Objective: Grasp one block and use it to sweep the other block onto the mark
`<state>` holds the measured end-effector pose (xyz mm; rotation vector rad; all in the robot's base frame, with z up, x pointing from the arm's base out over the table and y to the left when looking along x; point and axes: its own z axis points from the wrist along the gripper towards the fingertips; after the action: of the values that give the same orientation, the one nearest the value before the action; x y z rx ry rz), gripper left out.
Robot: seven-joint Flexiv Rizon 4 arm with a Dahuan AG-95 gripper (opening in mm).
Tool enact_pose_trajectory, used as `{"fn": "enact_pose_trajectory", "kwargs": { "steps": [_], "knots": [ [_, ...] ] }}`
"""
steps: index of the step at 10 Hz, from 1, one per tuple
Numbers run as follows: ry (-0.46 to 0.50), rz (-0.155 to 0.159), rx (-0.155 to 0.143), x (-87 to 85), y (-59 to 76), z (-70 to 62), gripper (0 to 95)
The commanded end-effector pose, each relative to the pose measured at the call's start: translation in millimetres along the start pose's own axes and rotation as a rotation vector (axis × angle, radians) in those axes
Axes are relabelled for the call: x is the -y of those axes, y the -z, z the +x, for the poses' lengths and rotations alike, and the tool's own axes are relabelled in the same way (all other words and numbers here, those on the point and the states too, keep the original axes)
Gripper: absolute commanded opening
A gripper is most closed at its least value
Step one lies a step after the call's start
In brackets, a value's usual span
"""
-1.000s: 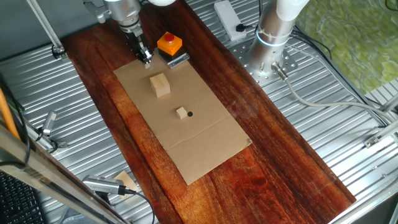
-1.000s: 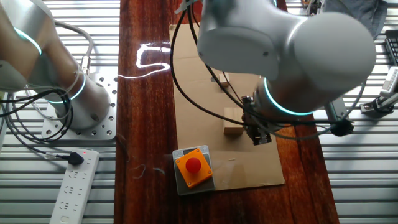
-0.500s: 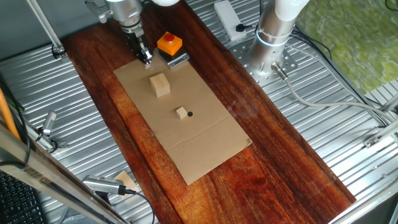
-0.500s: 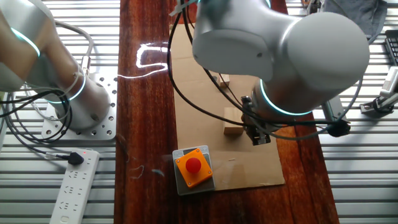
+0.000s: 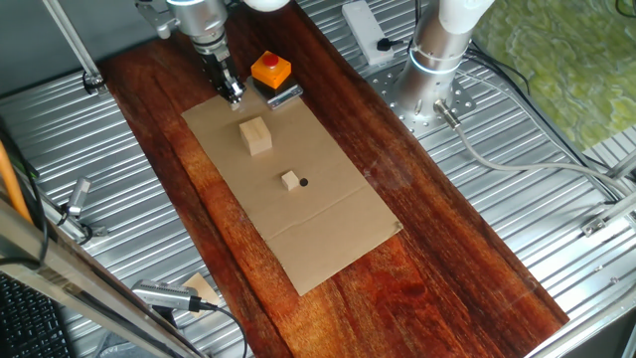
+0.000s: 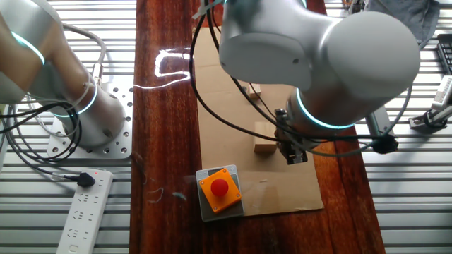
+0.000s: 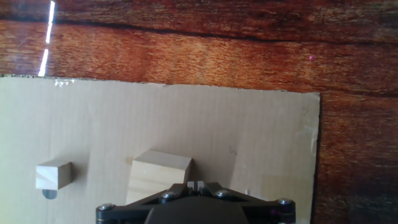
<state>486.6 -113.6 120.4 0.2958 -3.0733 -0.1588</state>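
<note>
The larger tan block (image 5: 255, 135) stands on the brown cardboard (image 5: 328, 229). The small tan cube (image 5: 290, 180) sits nearer the front, right beside the black dot mark (image 5: 303, 182). My gripper (image 5: 234, 96) hangs shut and empty over the cardboard's back edge, behind the larger block and apart from it. In the hand view the fingertips (image 7: 193, 185) are pressed together, the larger block (image 7: 158, 176) lies just left of them, and the small cube (image 7: 53, 174) half covers the mark (image 7: 48, 194). In the other fixed view my arm partly hides the larger block (image 6: 265, 139).
An orange box with a red button (image 5: 270, 70) stands on a grey plate on the cardboard's back right corner, right of my gripper. The dark wooden board (image 5: 447, 268) lies between ribbed metal surfaces. A second arm's base (image 5: 437, 60) and a power strip (image 6: 81, 212) stand beside the board.
</note>
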Motion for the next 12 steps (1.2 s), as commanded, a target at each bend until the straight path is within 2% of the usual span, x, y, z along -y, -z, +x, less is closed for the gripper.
{"fn": "enact_pose_trajectory", "kwargs": {
  "steps": [1, 3, 6, 9, 12],
  "knots": [
    [0.003, 0.006, -0.004, -0.4, 0.3, 1.0, 0.0],
    [0.003, 0.008, -0.006, -0.5, 0.2, 1.2, 0.0],
    [0.027, 0.031, -0.009, -0.5, 0.2, 1.2, 0.0],
    [0.013, 0.083, -0.021, -0.5, 0.2, 1.2, 0.0],
    [-0.022, 0.087, -0.036, -0.5, 0.2, 1.2, 0.0]
  ]
}}
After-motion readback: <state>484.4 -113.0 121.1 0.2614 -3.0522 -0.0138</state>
